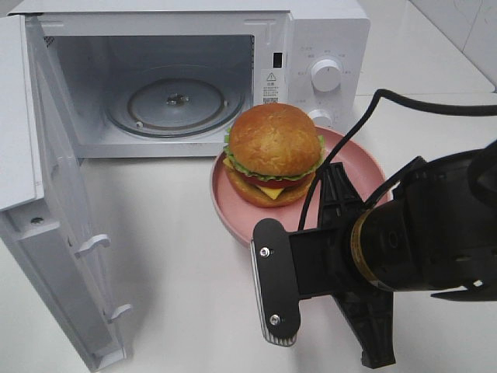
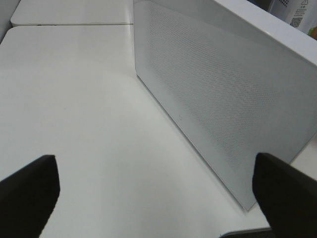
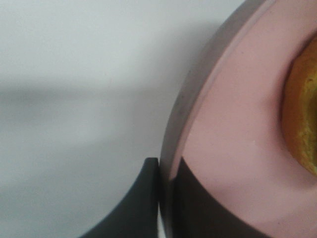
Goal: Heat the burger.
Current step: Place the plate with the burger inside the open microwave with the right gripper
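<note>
Microwave point(image 1: 311, 47) stands open straight beyond my right claw point(image 3: 166, 166), with the burger point(image 1: 273, 151) in line between them. Pink plate point(image 1: 224, 203) carries the burger; my right claw pinches its near rim. Burger sits mid-plate, just ahead of that claw. Left claw point(image 2: 156, 191) hangs spread beside the door point(image 2: 223, 99), well apart, holding nothing.

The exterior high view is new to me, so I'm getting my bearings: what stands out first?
A burger sits on a pink plate in front of a white microwave, whose door hangs wide open on the left. The right gripper, shut on the plate's rim, looms large at the lower right.
</note>
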